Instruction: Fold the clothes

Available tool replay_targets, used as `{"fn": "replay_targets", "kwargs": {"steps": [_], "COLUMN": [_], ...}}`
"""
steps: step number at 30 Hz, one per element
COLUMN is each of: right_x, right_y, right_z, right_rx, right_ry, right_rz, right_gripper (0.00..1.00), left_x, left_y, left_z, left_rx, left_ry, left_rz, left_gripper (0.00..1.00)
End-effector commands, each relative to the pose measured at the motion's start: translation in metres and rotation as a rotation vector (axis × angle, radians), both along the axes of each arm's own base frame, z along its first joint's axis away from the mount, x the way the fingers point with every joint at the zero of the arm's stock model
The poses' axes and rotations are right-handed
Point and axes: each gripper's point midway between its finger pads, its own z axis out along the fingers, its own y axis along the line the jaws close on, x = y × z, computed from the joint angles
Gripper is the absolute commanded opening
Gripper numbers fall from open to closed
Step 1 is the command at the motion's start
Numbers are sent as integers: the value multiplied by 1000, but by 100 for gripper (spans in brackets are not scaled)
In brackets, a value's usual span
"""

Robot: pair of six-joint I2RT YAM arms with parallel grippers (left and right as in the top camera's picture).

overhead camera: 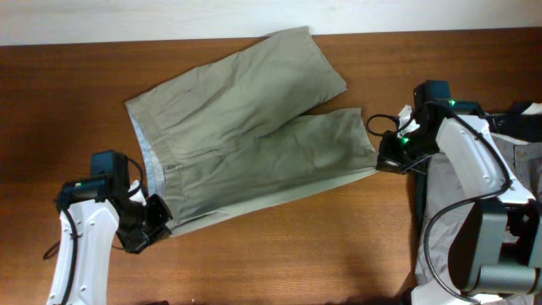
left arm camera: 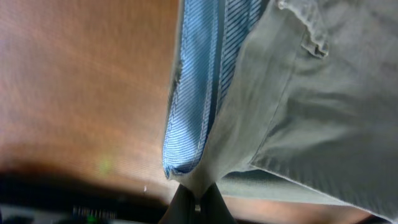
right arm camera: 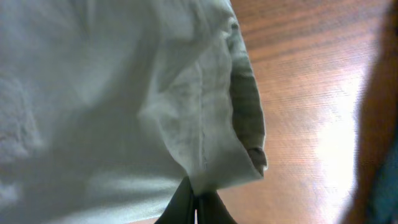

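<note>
The pale khaki-olive shorts [overhead camera: 246, 140] lie spread on the brown table, waistband at the left, legs toward the upper right. The light-blue waistband lining [left arm camera: 196, 81] shows at the left edge. My left gripper [overhead camera: 157, 222] is shut on the lower waistband corner [left arm camera: 198, 180]. My right gripper [overhead camera: 381, 161] is shut on the hem corner of the nearer leg [right arm camera: 205, 174]. Grey trousers [overhead camera: 525, 169] and a black garment [overhead camera: 421, 195] lie at the right under my right arm.
The wooden table [overhead camera: 305, 246] extends in front of the shorts. A pale wall strip [overhead camera: 127, 21] runs along the far edge. My right arm's base and cables [overhead camera: 483, 246] stand at the lower right.
</note>
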Motion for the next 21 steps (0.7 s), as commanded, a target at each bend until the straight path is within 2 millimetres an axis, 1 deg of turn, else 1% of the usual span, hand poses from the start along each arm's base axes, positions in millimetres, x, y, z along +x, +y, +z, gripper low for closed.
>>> {"fn": "replay_targets", "kwargs": {"steps": [1,2,3,4,5,6,7,8,9,10,11,12,13,14,15,16,17,18,19,20,21], "right_x": [25,31,32,34,38,42,47,53,56,58,57,54,49,45,40,36,32,26,20,14,8], "right_y": [-43,-48,-50,-54,-61,-62,-62,-62,-62,-58,-56,-54,-52,-50,-40,-24,-13,-3,3,6,9], "right_z": [60,100,126,161,202,221,255,279,288,291,282,266,239,219,188,152,123,91,59,35,16], "right_rx": [-191,-217,-231,-265,-305,-314,-317,-311,-304,-282,-270,-261,-247,-229,-174,-83,-14,54,92,98,103], "right_ry": [-150,-216,-255,-311,-401,-456,-556,-638,-669,-683,-652,-582,-474,-395,-287,-187,-113,-46,9,34,53], "right_rz": [-59,-69,-74,-85,-104,-112,-136,-170,-186,-178,-170,-161,-147,-135,-94,-25,4,27,27,29,30], "right_gripper": [4,4,4,4,4,4,4,4,4,4,4,4,6,19,25,33,39,44,47,51,53], "left_x": [-23,-31,-35,-37,-39,-40,-41,-41,-41,-39,-39,-38,-37,-37,-37,-36,-35,-35,-35,-34,-34], "left_y": [14,12,11,11,10,10,10,11,12,14,14,14,15,15,15,15,15,15,15,15,15], "left_z": [2,3,4,5,7,8,9,10,11,11,12,11,11,11,11,11,11,11,11,11,11], "left_rx": [83,75,71,70,70,71,73,78,84,96,97,98,102,102,102,103,103,104,104,104,104], "left_ry": [85,117,133,140,141,137,132,125,117,107,103,102,99,97,95,92,88,87,87,86,86], "left_rz": [8,7,6,5,5,6,6,6,6,5,5,5,5,5,5,6,6,6,6,6,6], "left_gripper": [0,0,0,0,0,0,0,0,0,0,0,0,0,0,0,0,0,0,0,0,0]}}
